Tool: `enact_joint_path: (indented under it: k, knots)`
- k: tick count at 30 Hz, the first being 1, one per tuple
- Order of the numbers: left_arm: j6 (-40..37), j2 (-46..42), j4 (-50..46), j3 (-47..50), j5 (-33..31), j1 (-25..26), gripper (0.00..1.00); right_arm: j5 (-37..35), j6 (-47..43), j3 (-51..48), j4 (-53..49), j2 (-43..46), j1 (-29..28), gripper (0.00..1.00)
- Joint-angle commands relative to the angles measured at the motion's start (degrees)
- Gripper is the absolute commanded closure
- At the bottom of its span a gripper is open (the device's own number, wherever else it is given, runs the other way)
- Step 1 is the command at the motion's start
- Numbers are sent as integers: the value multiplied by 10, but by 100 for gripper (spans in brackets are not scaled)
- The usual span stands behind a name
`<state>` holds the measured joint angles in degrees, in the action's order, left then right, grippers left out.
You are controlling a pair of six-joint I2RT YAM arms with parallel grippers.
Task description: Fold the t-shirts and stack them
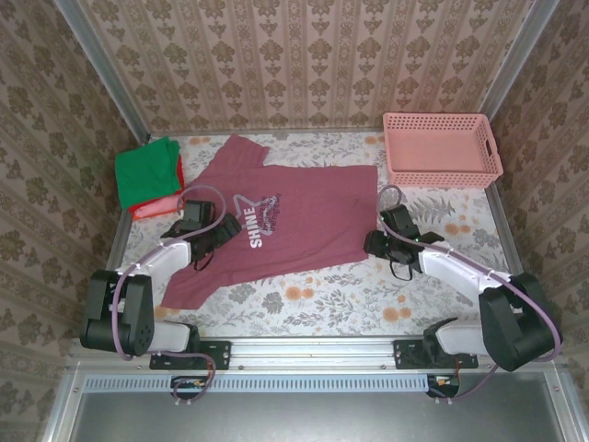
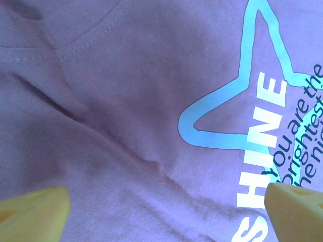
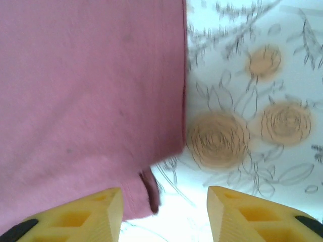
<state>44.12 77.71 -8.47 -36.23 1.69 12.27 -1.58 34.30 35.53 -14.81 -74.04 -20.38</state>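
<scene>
Floral-print table (image 1: 304,296): I am watching it carrying everything. Its cover is looking smooth, so I am expecting cloth to slide rather than crease if only one corner is pulled.
Maroon cloth t-shirt with a pale star and "SHINE" print (image 1: 304,207): it is lying spread flat across the table's middle, print up. One sleeve is pointing at the far edge, the other at the near-left corner. I am judging that lifting it by a single hem corner would drag the body askew and leave a crooked fold.
Pink plastic lattice basket (image 1: 442,173): it is sitting in the far-right corner, apart from the shirt. A wide swing of the right arm could be clipping it.
Bright green folded t-shirt (image 1: 145,168) on a red folded t-shirt (image 1: 155,208): they are resting stacked at the far-left corner, just beside the maroon shirt. A careless sweep of the left arm could be toppling them.
Left gripper (image 2: 166,217): its yellow fingers are standing fully apart above the shirt's chest beside the print, gripping nothing. I cannot tell whether they are touching the cloth.
Right gripper (image 3: 165,212): its jaws are standing part-way apart at the shirt's near hem corner, one finger over cloth and the other over bare table, with nothing clamped. Closing here could be pinching only the corner's tip, which would slip out, or be snagging the table cover.
</scene>
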Motion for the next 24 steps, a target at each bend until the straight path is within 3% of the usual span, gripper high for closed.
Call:
enact_joint_path:
  k: [1, 10, 13, 17, 24]
  knots:
    - [-4, -11, -17, 6, -7, -3, 0, 43, 5, -3, 1, -5, -4, 59]
    - [1, -16, -13, 13, -6, -4, 0, 72, 9, 40, 32, -111, -17, 66]
    - [1, -15, -12, 12, -4, -2, 0, 74, 11, 39, 30, -120, -17, 76]
    - [-1, -15, -12, 11, -6, -2, 0, 59, 19, 29, 9, -95, -17, 100]
    - [-2, -18, -16, 10, -3, -3, 0, 23, 64, -8, -72, 23, -17, 100]
